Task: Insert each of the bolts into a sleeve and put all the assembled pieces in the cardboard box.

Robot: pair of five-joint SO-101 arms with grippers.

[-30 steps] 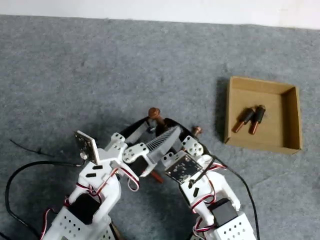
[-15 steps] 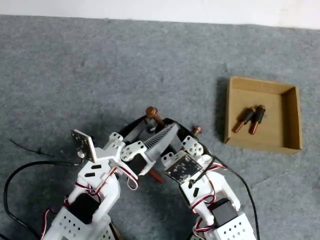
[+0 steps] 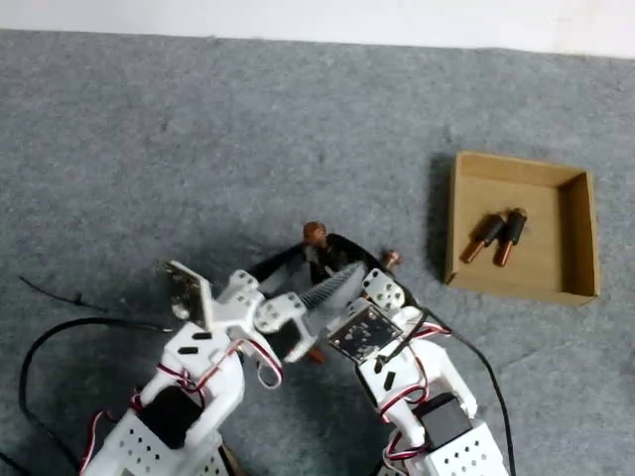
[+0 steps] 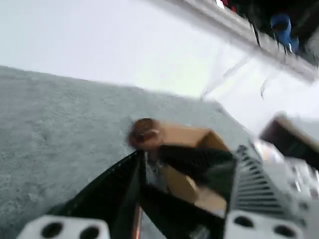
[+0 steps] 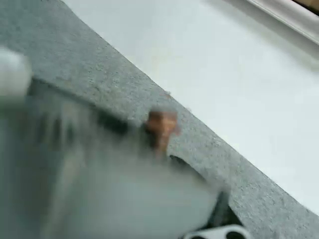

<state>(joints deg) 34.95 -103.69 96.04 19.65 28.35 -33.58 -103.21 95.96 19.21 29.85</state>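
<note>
Well left of the cardboard box [image 3: 452,223], a copper-headed bolt [image 3: 314,233] is in view. Nearer the box, the right gripper [image 3: 362,263] is seen; its grip cannot be told. The left one is part open. Two assembled pieces [image 3: 486,236] are laid inside the box.

Your left arm [image 3: 189,382] and right arm [image 3: 422,392], white printed shells, black servo blocks [image 3: 167,415], red-white-black wire looms [image 3: 260,359], dark slots, black cable [image 3: 99,321] looping out toward 8 o'clock.
</note>
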